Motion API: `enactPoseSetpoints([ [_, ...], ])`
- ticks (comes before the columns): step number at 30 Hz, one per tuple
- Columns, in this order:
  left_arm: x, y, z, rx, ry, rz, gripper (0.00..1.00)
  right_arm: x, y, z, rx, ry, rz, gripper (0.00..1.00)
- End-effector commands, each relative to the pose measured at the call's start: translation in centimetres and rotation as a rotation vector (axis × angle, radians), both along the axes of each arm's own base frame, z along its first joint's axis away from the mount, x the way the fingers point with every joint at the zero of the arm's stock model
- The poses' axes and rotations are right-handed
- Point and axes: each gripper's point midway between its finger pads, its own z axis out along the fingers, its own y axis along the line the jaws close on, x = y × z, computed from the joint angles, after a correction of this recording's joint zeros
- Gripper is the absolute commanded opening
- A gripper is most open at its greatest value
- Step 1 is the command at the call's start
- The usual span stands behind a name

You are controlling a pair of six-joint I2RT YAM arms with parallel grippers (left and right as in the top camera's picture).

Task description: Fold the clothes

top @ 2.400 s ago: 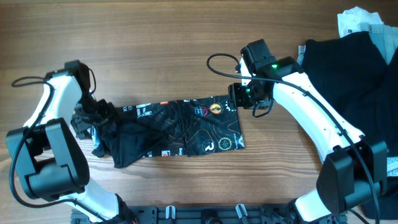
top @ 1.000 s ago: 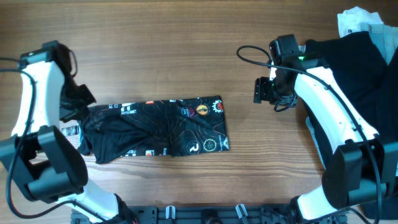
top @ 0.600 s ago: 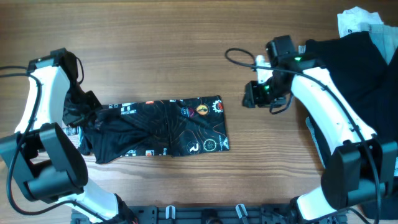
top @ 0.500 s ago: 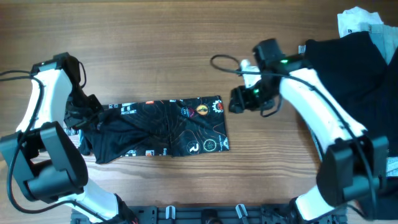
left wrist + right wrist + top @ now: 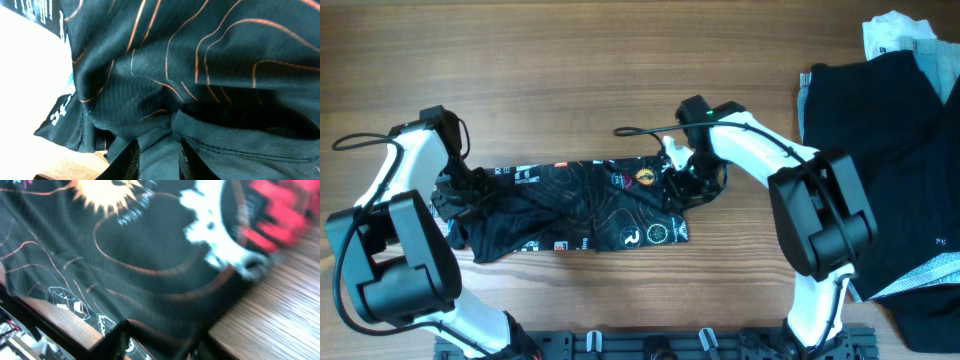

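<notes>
The black T-shirt (image 5: 580,205) lies folded into a long strip on the wooden table (image 5: 620,70), with one gripper at each end. The left gripper (image 5: 455,192) sits on the bunched left end and the right gripper (image 5: 682,186) on the right hem. The overhead view alone shows this layout, and also a pile of dark clothing (image 5: 890,150) well apart beyond the right arm. The left wrist view fills with black cloth and thin orange lines. A fold of fabric lies between the left fingers (image 5: 131,159) at the lower edge, but whether they are clamped on it cannot be told. The right wrist view is blurred. The right fingers (image 5: 118,341) stand spread, with printed cloth ahead of them and between them. An orange patch (image 5: 107,195) and a white logo (image 5: 215,225) lie further ahead, and bare wood shows to their right. Half a second earlier the right gripper hung over bare wood, clear of the hem. It has since come onto the shirt. The shirt itself has not shifted, and the left gripper remains at its end.
</notes>
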Motion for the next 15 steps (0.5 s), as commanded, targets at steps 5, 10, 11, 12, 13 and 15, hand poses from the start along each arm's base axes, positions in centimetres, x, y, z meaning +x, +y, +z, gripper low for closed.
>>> enactPoseSetpoints([
  [5,3.6,-0.7,-0.7,-0.058,-0.163,0.038,0.15,3.9,-2.9,-2.4,-0.169,-0.073,-0.232,0.04],
  [10,6.9,-2.0,-1.9,-0.097,-0.266,0.003,0.17,7.3,-5.5,-2.5,-0.140,-0.130,-0.348,0.04],
  [11,8.3,-2.8,-2.5,-0.107,-0.309,-0.022,0.18,8.4,-5.7,-2.4,-0.120,-0.171,-0.346,0.04],
  [12,9.1,-3.3,-2.8,-0.118,-0.330,-0.036,0.19,8.9,-5.7,-2.4,-0.110,-0.191,-0.341,0.04],
  [13,9.8,-4.1,-3.0,-0.141,-0.352,-0.051,0.19,9.2,-5.6,-2.4,-0.103,-0.205,-0.333,0.04],
  [15,10.8,-6.2,-3.3,-0.191,-0.381,-0.090,0.21,9.6,-5.4,-2.4,-0.094,-0.224,-0.335,0.04],
])
